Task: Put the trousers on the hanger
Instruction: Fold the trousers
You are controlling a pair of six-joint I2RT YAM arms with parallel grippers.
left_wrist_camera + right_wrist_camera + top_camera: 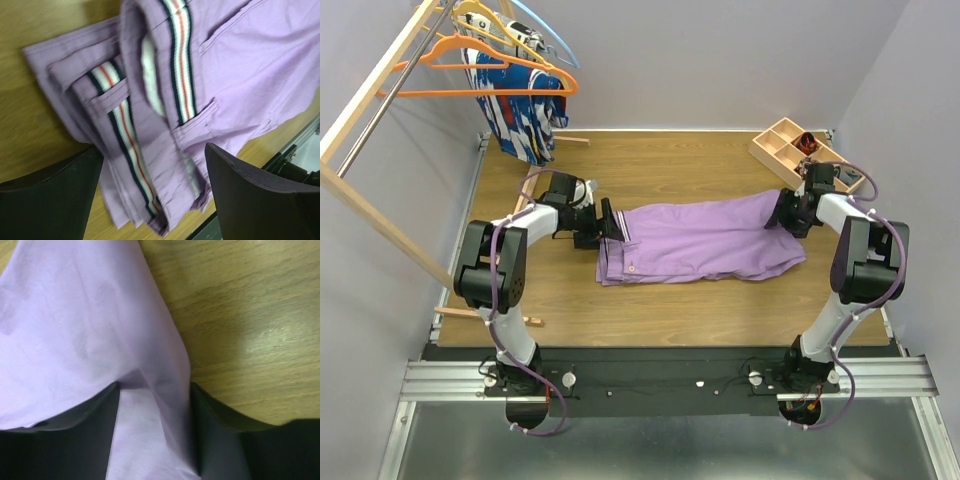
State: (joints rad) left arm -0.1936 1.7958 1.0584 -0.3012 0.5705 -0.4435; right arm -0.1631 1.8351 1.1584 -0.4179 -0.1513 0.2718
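The lilac trousers (705, 240) lie flat across the middle of the wooden table, waistband to the left. My left gripper (610, 222) is open at the waistband end. In the left wrist view, its fingers (152, 150) stand wide apart over the folded striped waistband (125, 135), not closed on it. My right gripper (788, 212) is at the leg end. In the right wrist view, its jaws (155, 387) are parted, with a fold of the lilac cloth (75, 315) still lying between them. The bright orange hanger (490, 70) hangs on the rail at the top left, far from both grippers.
A wooden clothes rack (370, 90) leans along the left side. It carries a yellow hanger (485, 15), a light blue hanger (555, 40) and a blue, white and red garment (520, 115). A wooden compartment tray (790, 145) sits at the back right, close behind the right gripper.
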